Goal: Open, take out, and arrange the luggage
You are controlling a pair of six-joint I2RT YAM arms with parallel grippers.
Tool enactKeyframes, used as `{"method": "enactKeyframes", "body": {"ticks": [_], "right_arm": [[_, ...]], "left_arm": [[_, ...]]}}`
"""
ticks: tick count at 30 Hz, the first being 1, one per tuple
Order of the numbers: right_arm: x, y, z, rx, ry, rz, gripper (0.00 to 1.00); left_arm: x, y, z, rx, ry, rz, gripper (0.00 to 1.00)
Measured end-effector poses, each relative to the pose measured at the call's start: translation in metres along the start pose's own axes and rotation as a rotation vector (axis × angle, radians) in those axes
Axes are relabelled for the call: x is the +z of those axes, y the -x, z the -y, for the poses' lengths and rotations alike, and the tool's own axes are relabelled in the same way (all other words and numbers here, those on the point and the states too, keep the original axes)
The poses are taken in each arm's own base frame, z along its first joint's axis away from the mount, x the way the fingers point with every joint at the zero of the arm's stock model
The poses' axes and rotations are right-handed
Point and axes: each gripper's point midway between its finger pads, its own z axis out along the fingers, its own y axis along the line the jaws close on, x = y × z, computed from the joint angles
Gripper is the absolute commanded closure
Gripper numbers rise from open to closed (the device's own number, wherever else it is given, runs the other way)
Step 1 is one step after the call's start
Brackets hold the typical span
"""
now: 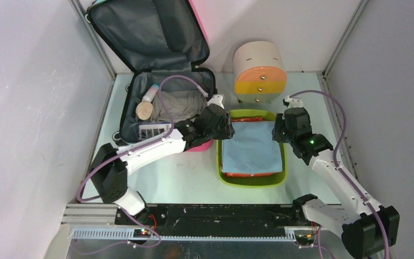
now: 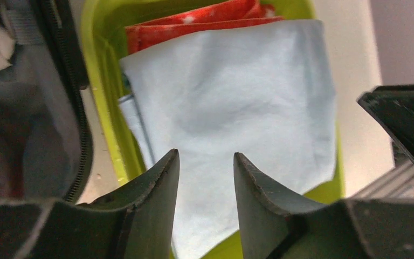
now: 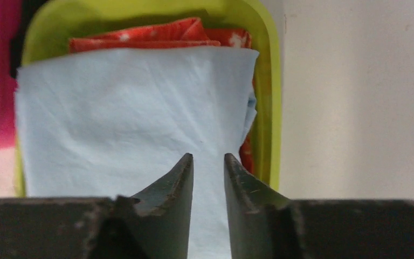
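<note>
Blue cloth [image 1: 250, 147] lies on red cloth [image 1: 246, 118] in the green tray [image 1: 250, 182]. Left gripper [image 2: 206, 162] and right gripper [image 3: 208, 162] hang over it, jaws apart, holding nothing. The luggage [image 1: 140, 38] sits open at 11 o'clock. Next job, I think: reach in for its grey cloth [image 1: 180, 105]. I count 1 luggage, 2 grippers, 1 tray with 2 cloths.

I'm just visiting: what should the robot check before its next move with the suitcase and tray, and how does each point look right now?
1. Luggage open: ok, fully.
2. Left gripper free: ok, jaws apart, nothing between.
3. Right gripper free: ok, jaws apart, nothing between.
4. Blue cloth flat in green tray, over red cloth: ok.
5. Luggage emptied: not ok, grey garment and bottle lie inside.
</note>
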Motion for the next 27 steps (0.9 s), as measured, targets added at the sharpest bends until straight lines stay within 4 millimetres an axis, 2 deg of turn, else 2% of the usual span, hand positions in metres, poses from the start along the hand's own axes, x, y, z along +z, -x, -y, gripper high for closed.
{"method": "enactKeyframes", "body": {"ticks": [3, 7, 14, 18, 23, 27], "right_arm": [[-0.004, 0.01, -0.006, 0.046, 0.02, 0.031, 0.83], [0.014, 0.008, -0.007, 0.053, 0.006, 0.007, 0.87], [0.068, -0.008, 0.01, 0.055, -0.073, -0.075, 0.89], [0.091, -0.021, 0.021, 0.046, -0.108, -0.125, 0.87], [0.09, -0.018, 0.021, 0.043, -0.098, -0.119, 0.82], [0.071, -0.001, 0.015, 0.057, -0.073, -0.07, 0.8]], "left_arm": [[-0.011, 0.004, 0.014, 0.016, -0.049, 0.017, 0.62], [-0.003, -0.002, 0.015, 0.034, -0.058, 0.005, 0.73], [0.044, -0.039, -0.016, 0.065, 0.039, -0.131, 0.76], [0.055, -0.051, -0.039, 0.043, 0.092, -0.195, 0.72], [0.053, -0.043, -0.044, 0.036, 0.112, -0.194, 0.65], [0.037, -0.032, -0.035, 0.064, 0.079, -0.162, 0.59]]}}
